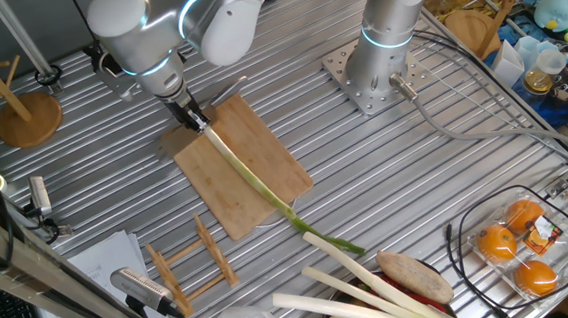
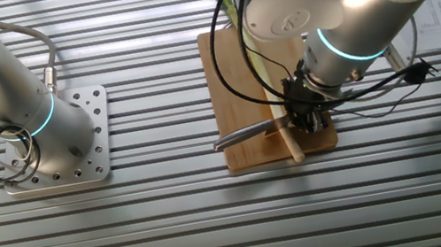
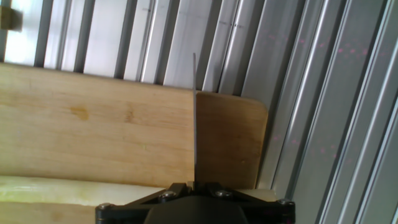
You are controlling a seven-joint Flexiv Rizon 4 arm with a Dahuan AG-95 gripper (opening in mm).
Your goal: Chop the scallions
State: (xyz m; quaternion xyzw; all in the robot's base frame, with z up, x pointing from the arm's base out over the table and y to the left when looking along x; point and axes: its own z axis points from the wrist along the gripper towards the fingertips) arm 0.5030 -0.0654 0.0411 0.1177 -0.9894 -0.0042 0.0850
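Ribbed metal slats form your desk, carrying one flat bamboo cutting board. One scallion lies lengthwise along the board, its dark leaf end trailing off the near right edge. Only your hand view shows the thin knife blade edge-on over the board. Your hand sits at the stalk's pale far end, clamped on the knife.
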